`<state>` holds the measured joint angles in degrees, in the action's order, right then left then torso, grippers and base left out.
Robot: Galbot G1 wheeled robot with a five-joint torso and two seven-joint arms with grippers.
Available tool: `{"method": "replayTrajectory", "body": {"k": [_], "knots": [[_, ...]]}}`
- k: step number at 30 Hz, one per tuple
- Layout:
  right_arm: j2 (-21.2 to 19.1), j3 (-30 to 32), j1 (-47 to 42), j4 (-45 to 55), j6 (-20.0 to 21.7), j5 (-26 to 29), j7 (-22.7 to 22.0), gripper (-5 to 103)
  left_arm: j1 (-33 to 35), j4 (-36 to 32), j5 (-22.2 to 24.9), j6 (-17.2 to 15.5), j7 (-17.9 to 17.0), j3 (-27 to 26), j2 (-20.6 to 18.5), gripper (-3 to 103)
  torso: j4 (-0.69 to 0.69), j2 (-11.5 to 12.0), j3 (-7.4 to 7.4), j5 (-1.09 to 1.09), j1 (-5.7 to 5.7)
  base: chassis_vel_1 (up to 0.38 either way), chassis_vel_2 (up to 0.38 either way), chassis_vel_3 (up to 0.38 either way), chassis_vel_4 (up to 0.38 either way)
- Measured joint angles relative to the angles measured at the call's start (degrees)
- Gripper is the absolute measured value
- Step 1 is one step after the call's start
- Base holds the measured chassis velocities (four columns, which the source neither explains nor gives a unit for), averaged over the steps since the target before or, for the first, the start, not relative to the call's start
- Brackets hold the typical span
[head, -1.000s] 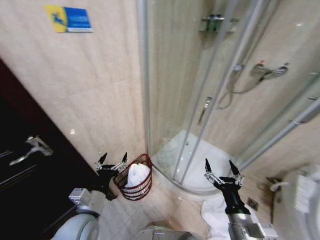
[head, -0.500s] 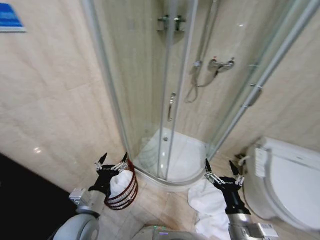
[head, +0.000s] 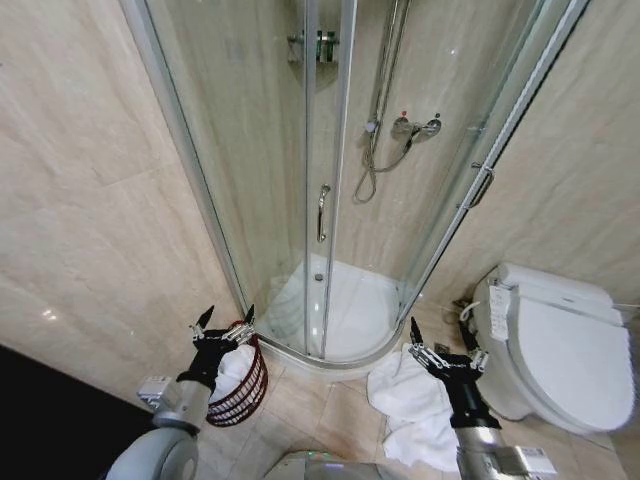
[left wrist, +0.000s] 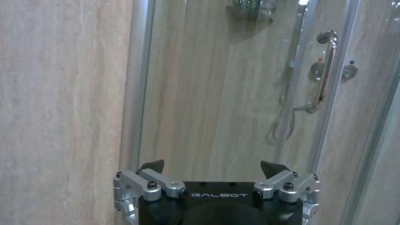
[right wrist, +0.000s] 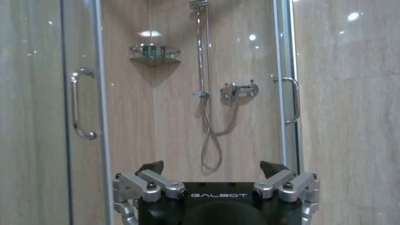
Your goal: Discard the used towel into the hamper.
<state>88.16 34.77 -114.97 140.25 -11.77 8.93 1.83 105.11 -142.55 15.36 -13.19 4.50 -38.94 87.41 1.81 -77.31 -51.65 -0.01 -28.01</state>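
1. The left end effector is held up in front of the robot, nearest the camera on the left side, its two fingers spread wide and holding nothing; the left wrist view shows the same spread jaws with only shower glass beyond them.
2. The right end effector is raised to a matching height on the right, also wide open and empty, as its own wrist view confirms.
3. Just behind and below the left end effector stands the small round reddish-brown openwork hamper, upright on the tiled floor against the wall, rim upward, with a white cloth already lying inside it.
4. A crumpled white towel lies on the floor under the right end effector, between the shower base and the white toilet. It is a loose heap whose long axis runs roughly from near the robot toward the shower, with no clear pointing end.
5. As a judgement, no grasp is in hand yet. The next move calls for lowering the right end effector onto a raised fold of the towel, then carrying it across to the hamper.
6. Farthest back is the curved glass shower enclosure.
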Motion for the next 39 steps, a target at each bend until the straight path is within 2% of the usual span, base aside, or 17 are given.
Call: {"method": "replayTrajectory", "body": {"k": [14,17,20,29,30,34,35,39], "knots": [[-0.01,0.04,0.00,-0.01,0.00,0.00,-0.01,100,-0.01,0.00,0.00,0.00,0.01,0.02,0.01,100,-0.03,0.01,-0.02,0.04,-0.03,-0.188,-0.178,0.181,0.170],[-0.01,0.01,0.01,0.00,0.00,0.00,-0.01,100,0.00,0.00,0.00,0.00,0.01,0.01,0.01,100,0.02,0.01,-0.01,-0.01,-0.01,0.027,-0.030,0.029,0.007],[0.00,0.01,0.00,-0.01,0.00,0.00,-0.01,100,0.00,0.00,0.00,0.00,0.00,0.01,0.00,100,-0.02,0.00,0.00,0.00,0.00,0.089,0.003,-0.088,0.009],[0.00,0.00,0.01,-0.01,0.00,0.00,-0.01,100,0.00,0.00,0.00,0.00,0.00,0.01,0.00,100,-0.01,0.01,-0.01,0.03,-0.02,0.177,0.013,-0.212,0.008],[0.00,0.00,0.01,0.00,0.00,0.00,-0.01,100,0.00,0.00,0.00,0.00,-0.01,0.00,-0.01,100,0.00,0.01,-0.01,-0.03,-0.02,0.283,0.007,-0.277,0.053],[0.00,0.00,0.01,-0.01,0.00,0.00,-0.01,100,0.00,0.00,0.00,0.00,0.00,0.00,0.00,100,-0.01,0.01,0.00,0.05,0.00,0.307,-0.002,-0.359,0.036],[0.01,-0.01,0.00,0.00,0.00,0.00,-0.01,100,0.00,0.00,0.00,0.00,0.00,0.00,-0.01,100,-0.01,0.00,0.00,-0.05,0.01,0.324,-0.003,-0.299,0.008],[0.02,-0.03,-0.01,0.00,0.00,0.00,0.00,100,0.02,0.00,0.00,0.00,-0.01,-0.02,-0.03,100,-0.01,-0.04,0.03,-0.03,0.07,0.197,-0.004,-0.216,0.006]]}}
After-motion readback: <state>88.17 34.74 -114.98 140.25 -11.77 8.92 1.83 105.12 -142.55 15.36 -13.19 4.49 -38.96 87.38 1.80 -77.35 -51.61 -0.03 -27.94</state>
